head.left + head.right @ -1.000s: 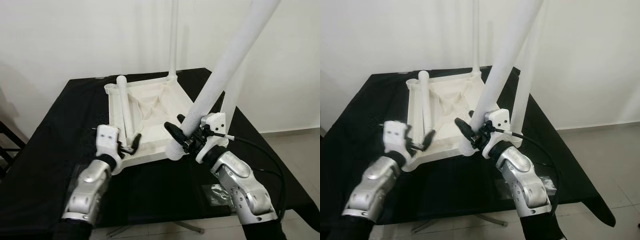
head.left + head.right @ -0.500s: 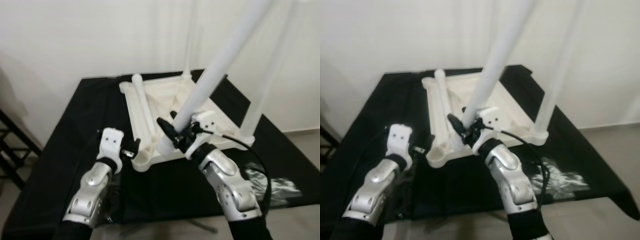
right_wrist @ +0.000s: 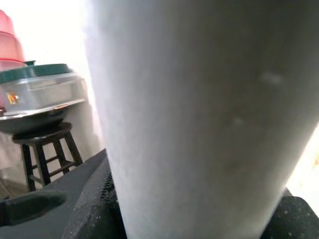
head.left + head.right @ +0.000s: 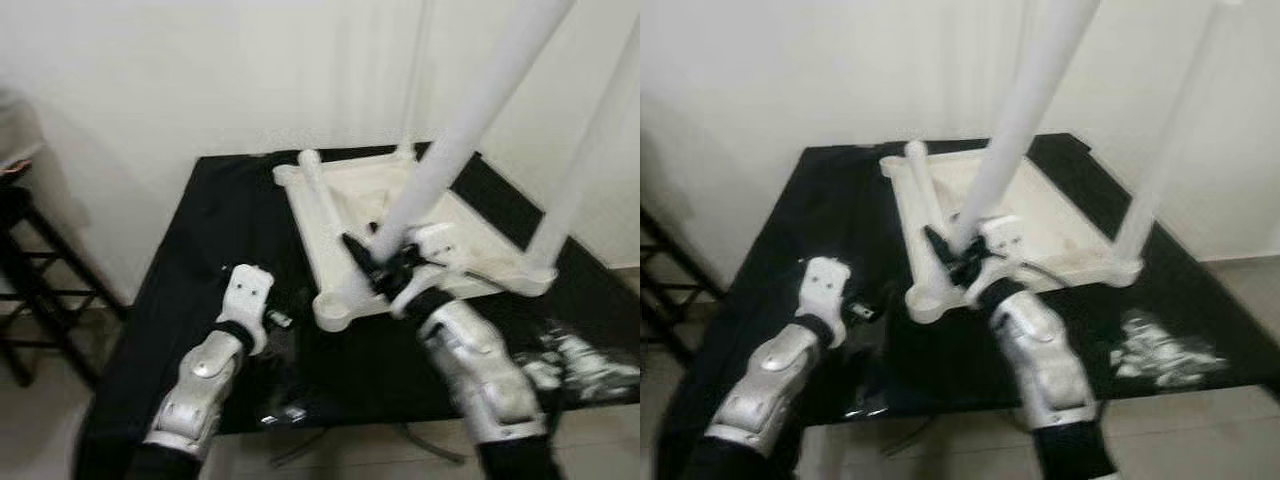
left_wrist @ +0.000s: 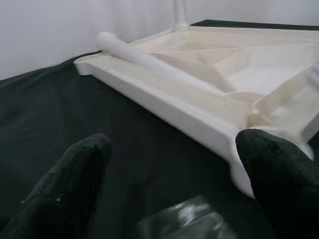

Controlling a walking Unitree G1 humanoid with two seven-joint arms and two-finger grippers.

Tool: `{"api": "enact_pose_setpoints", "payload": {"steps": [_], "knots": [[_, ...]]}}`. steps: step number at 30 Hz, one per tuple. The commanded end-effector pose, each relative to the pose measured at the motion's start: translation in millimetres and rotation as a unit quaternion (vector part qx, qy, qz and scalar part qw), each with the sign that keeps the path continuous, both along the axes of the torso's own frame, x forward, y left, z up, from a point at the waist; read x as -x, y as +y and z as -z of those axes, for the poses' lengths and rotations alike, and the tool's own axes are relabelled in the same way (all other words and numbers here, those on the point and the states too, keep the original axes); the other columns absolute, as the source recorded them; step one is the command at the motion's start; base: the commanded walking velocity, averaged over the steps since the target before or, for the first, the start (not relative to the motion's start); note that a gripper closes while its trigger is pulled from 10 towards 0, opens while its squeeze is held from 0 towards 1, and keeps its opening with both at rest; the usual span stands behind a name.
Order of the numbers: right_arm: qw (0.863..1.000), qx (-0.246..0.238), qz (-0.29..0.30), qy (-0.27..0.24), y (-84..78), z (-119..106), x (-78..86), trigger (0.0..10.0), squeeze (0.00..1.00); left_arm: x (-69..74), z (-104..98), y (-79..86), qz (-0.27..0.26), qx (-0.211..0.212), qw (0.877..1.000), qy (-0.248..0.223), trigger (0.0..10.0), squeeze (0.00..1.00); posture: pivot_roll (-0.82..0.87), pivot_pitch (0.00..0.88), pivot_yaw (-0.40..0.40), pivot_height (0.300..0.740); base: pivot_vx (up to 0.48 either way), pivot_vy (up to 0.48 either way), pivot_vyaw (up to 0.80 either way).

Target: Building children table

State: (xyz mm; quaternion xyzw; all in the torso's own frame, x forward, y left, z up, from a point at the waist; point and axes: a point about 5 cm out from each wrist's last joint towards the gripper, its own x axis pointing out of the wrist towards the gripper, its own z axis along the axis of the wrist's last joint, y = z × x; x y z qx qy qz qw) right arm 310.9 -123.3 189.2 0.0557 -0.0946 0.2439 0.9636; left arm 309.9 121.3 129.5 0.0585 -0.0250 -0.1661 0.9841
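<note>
A white tabletop (image 4: 470, 225) lies upside down on the black table (image 4: 215, 230). My right gripper (image 4: 378, 262) is shut on a thick white leg (image 4: 470, 110) that leans up to the right, its lower end at the tabletop's near left corner (image 4: 335, 305). The leg (image 3: 199, 114) sits close against the right wrist camera. A loose leg (image 5: 144, 57) lies along the tabletop's left edge. Two more legs stand upright at the right corner (image 4: 590, 150) and the far corner (image 4: 415, 80). My left gripper (image 5: 169, 159) is open over the black cloth, just left of that near corner (image 5: 239, 149).
A dark stool or rack (image 4: 30, 260) stands on the floor to the left. A clear plastic bag (image 4: 575, 360) of small parts lies on the table at the right. A stool with a green-lidded clear plastic box stands further off. The white wall is right behind the table.
The view has swung and blurred. My left gripper has come off the tabletop's near corner and sits apart to its left. The held leg's lower end has shifted to that corner.
</note>
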Motion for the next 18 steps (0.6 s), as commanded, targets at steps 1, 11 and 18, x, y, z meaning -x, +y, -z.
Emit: {"api": "enact_pose_setpoints", "payload": {"steps": [1, 11, 18], "knots": [[1.000, -0.001, -0.003, -0.007, 2.7, -1, 0.5, 10.0, 0.00, 1.6, 4, -0.8, 0.006, -0.008, 1.000, 0.004, 10.0, 0.00, -0.07, 0.000, 0.030, 0.740, 0.000, 0.000, 0.00], [1.000, -0.015, -0.021, 0.015, 7.5, 23, 8.0, 10.0, 0.00, 2.3, 11, -0.2, 0.028, -0.016, 0.999, 0.016, 10.0, 0.00, -0.07, 0.000, 0.038, 0.740, 0.000, 0.000, 0.00], [0.998, -0.032, -0.029, 0.042, 11.6, 38, 9.2, 10.0, 0.00, 1.4, 12, 0.5, 0.032, -0.013, 0.999, 0.019, 10.0, 0.00, -0.06, 0.000, 0.040, 0.740, 0.000, 0.000, 0.00]]}}
